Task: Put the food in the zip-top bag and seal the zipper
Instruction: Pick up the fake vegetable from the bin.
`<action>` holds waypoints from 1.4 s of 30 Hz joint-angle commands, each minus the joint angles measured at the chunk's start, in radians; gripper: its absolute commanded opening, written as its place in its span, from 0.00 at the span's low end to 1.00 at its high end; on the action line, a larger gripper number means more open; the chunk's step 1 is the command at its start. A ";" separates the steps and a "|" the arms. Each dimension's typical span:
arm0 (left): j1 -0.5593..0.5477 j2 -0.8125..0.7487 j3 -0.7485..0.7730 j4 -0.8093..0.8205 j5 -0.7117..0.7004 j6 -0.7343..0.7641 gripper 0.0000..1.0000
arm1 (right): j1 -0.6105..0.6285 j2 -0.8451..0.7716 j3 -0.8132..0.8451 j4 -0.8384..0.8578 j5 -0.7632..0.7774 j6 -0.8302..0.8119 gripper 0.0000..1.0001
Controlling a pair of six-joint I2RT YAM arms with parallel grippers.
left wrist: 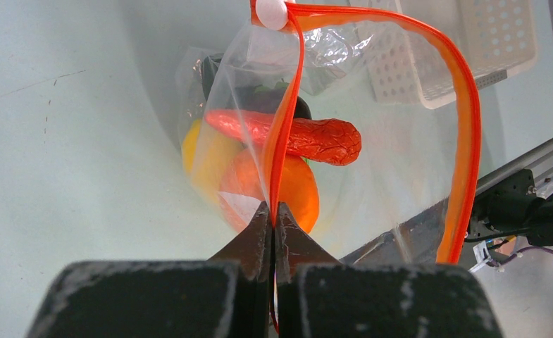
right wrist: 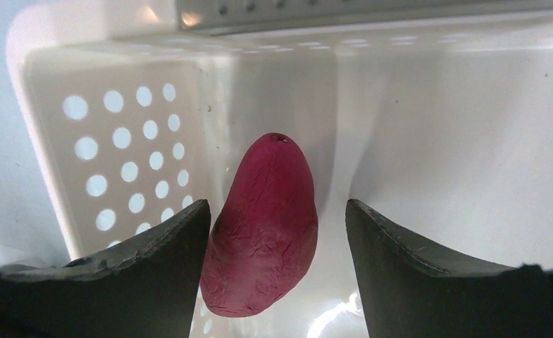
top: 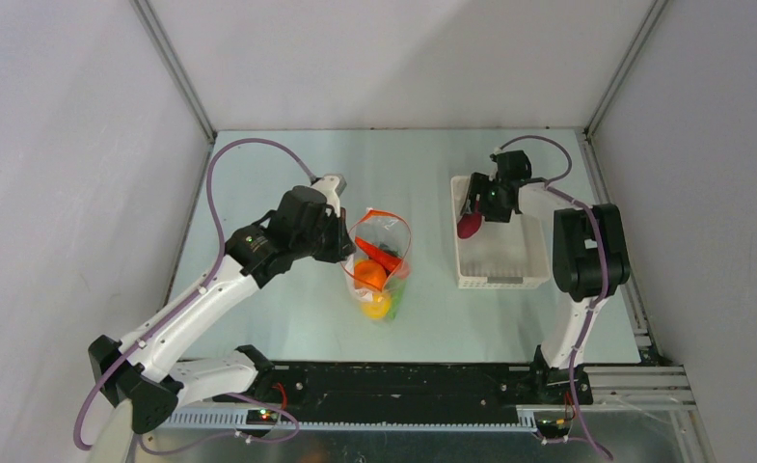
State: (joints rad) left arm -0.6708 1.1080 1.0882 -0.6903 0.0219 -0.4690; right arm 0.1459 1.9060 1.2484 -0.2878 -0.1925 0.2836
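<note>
One wrinkled oval purple piece (right wrist: pixel 263 225), perforated basket (right wrist: pixel 189 98)

Orange-red zipper (left wrist: pixel 470 127), red chili (left wrist: pixel 315 141), purple-red piece (right wrist: pixel 263 225), white hole-dotted basket (right wrist: pixel 118 169)

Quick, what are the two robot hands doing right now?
Left gripper: closed on the zipper of the bag.
Right gripper: open around the dark red food in the basket.

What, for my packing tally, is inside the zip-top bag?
Inside the zip-top bag: a red chili lying over an orange, a yellow lemon beside it and a dark piece behind. Anything beneath them is covered.
</note>
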 commanded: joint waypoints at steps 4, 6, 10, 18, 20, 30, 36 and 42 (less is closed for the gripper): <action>0.002 -0.009 0.024 0.020 -0.010 0.023 0.00 | 0.016 0.031 0.065 -0.024 0.028 0.019 0.71; 0.003 -0.009 0.024 0.020 -0.008 0.024 0.00 | 0.023 0.031 0.064 -0.034 0.053 0.029 0.69; 0.003 -0.007 0.024 0.019 -0.004 0.024 0.00 | 0.049 0.036 0.063 -0.059 0.112 0.037 0.67; 0.003 -0.003 0.025 0.019 -0.004 0.023 0.00 | 0.070 0.037 0.075 -0.109 0.171 0.070 0.50; 0.003 -0.004 0.024 0.020 -0.005 0.024 0.00 | 0.071 0.023 0.074 -0.111 0.178 0.072 0.43; 0.004 -0.005 0.026 0.018 0.002 0.024 0.00 | 0.072 -0.172 0.065 -0.170 0.295 0.034 0.13; 0.002 -0.006 0.026 0.018 0.012 0.023 0.00 | 0.075 -0.371 -0.007 -0.162 0.347 0.025 0.11; 0.002 -0.007 0.026 0.019 0.022 0.022 0.00 | 0.125 -0.612 -0.073 -0.110 0.285 -0.009 0.11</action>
State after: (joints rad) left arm -0.6708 1.1080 1.0882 -0.6907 0.0231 -0.4690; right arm 0.2272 1.4281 1.2018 -0.4397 0.1078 0.3107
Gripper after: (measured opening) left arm 0.008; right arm 0.522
